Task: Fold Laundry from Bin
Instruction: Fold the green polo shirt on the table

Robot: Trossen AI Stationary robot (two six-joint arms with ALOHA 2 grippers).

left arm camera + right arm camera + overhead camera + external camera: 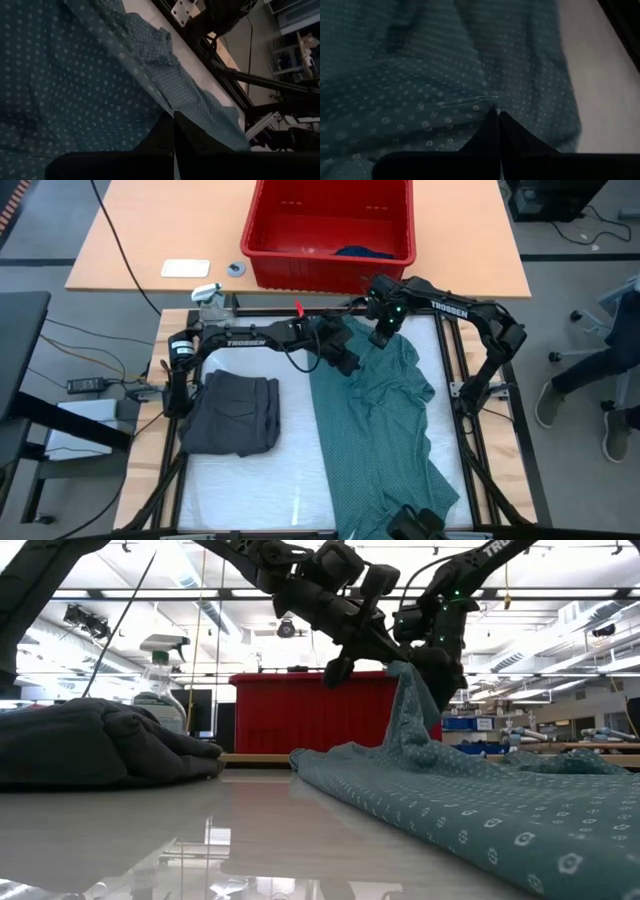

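Both grippers, L (347, 363) & R (383, 335), jaws clamped on the teal dotted T-shirt's (375, 420) far edge, lifted off the tabletop (250, 480). Grey piece (232, 413) folded beside it; red bin (330, 225) behind.

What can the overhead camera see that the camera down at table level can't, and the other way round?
Only the high view shows inside the red bin, where a blue piece lies. Only the low view shows the teal shirt pulled up into a peak above the table. Both show the folded dark grey piece, and the left gripper and right gripper at the shirt's far edge.
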